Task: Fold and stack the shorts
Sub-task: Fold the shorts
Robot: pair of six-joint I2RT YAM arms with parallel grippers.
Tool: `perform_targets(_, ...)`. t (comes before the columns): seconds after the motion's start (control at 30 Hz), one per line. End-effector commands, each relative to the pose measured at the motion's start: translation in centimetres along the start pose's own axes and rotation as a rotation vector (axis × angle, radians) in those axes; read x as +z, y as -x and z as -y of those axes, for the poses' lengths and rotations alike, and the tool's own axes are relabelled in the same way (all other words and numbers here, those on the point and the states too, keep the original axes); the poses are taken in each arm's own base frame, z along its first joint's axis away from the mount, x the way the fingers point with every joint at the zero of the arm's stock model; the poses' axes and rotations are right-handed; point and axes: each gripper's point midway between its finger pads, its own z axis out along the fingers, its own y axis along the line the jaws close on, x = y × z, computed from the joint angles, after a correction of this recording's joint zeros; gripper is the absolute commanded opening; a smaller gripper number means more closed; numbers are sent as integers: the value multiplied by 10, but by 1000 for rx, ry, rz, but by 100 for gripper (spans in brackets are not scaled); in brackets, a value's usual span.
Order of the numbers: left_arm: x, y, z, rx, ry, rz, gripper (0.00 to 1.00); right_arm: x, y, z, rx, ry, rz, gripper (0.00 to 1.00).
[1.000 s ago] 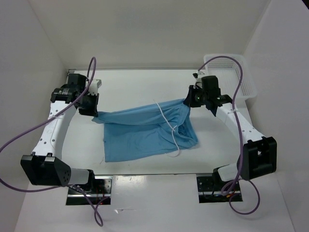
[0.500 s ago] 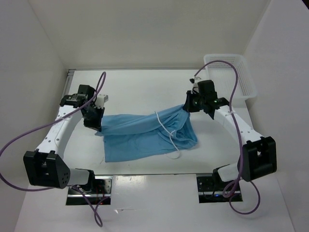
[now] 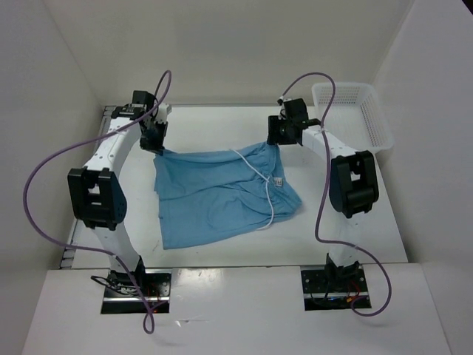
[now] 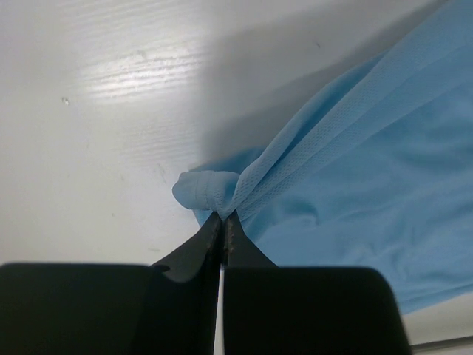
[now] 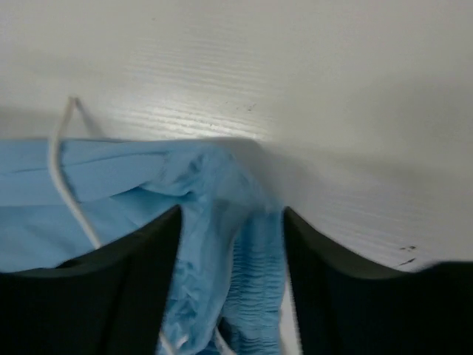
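The shorts (image 3: 222, 196) lie spread mid-bench (image 3: 222, 122), their far edge running between my two arms. A white mesh basket (image 3: 382, 126) sits at the far right corner. My left end effector (image 4: 223, 222) is clamped on the far-left fabric corner. My right end effector (image 5: 230, 218) straddles the gathered waistband, fingers apart; whether it pinches, I cannot tell. The white drawstring (image 3: 256, 180) trails over the cloth.
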Motion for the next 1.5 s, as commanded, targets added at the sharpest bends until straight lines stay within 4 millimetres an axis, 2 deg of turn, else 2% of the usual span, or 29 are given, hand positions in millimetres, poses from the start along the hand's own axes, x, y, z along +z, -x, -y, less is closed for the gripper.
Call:
perform_targets(0.0,12,17,0,0,-23,16,0,-6,53,15,10,-15,128,72)
perform_targets(0.07,26,14,-1,-3,-25,-14,0,-8,59,12,9,-5,122,75)
perform_targets(0.13,30,12,0,-4,-37,-24,0,-15,63,13,21,-23,128,77)
perform_targets(0.17,36,10,0,-6,-38,-39,0,-36,82,9,29,-22,185,77)
perform_targets(0.2,36,10,0,-6,-38,-39,0,-47,87,4,22,-20,207,74)
perform_targets(0.23,36,12,0,-5,-37,-30,0,-70,91,-11,3,-19,241,66)
perform_targets(0.27,36,12,0,-5,-37,-30,0,-79,87,-21,-9,-12,248,60)
perform_targets(0.3,38,10,0,-5,-37,-32,0,-79,67,-29,-4,1,212,53)
perform_targets(0.33,39,10,0,-5,-37,-32,0,-83,54,-52,-34,48,194,36)
perform_targets(0.37,37,9,0,-5,-37,-32,0,-91,43,-61,-29,71,172,26)
perform_targets(0.4,37,9,0,-5,-37,-32,0,-84,15,-62,8,67,103,15)
perform_targets(0.43,36,9,0,-4,-37,-24,0,-85,-5,-66,33,78,45,0)
perform_targets(0.47,36,9,2,-5,-46,-24,0,-81,-22,-65,65,81,-2,0)
perform_targets(0.5,36,9,2,-5,-46,-24,0,-74,-53,-61,107,70,-79,0)
perform_targets(0.57,32,11,2,-4,-45,-14,0,-73,-79,-59,149,70,-145,0)
perform_targets(0.6,32,11,2,-4,-45,-14,0,-70,-107,-57,179,68,-213,0)
perform_targets(0.67,30,9,2,-4,-45,-14,0,-70,-123,-64,191,101,-239,0)
perform_targets(0.73,30,9,2,-4,-45,-14,0,-66,-138,-57,212,48,-256,0)
perform_targets(0.83,33,8,2,-4,-45,-14,0,-56,-139,-28,264,-61,-224,0)
perform_targets(0.87,32,8,4,-4,-54,-14,0,-54,-137,-10,289,-109,-215,0)
perform_targets(0.93,32,8,4,-4,-54,-14,0,-42,-149,6,325,-156,-255,0)
perform_targets(0.97,32,8,4,-4,-54,-14,0,-37,-149,11,334,-165,-261,0)
perform_targets(1.0,32,8,4,-4,-54,-14,0,-28,-157,10,337,-164,-295,0)
perform_targets(1.07,33,10,4,-3,-54,-5,0,-23,-167,13,338,-175,-324,0)
perform_targets(1.17,35,7,4,-4,-54,-14,0,-19,-169,13,384,-153,-331,0)
perform_targets(1.3,35,7,4,-4,-54,-14,0,-35,-154,1,398,-101,-308,0)
perform_targets(1.37,35,7,4,-4,-54,-14,0,-44,-133,-9,400,-59,-282,0)
perform_targets(1.4,35,7,5,-4,-63,-13,0,-54,-112,-16,397,-29,-244,0)
perform_targets(1.47,35,7,5,-4,-64,-13,0,-66,-83,-25,391,12,-174,0)
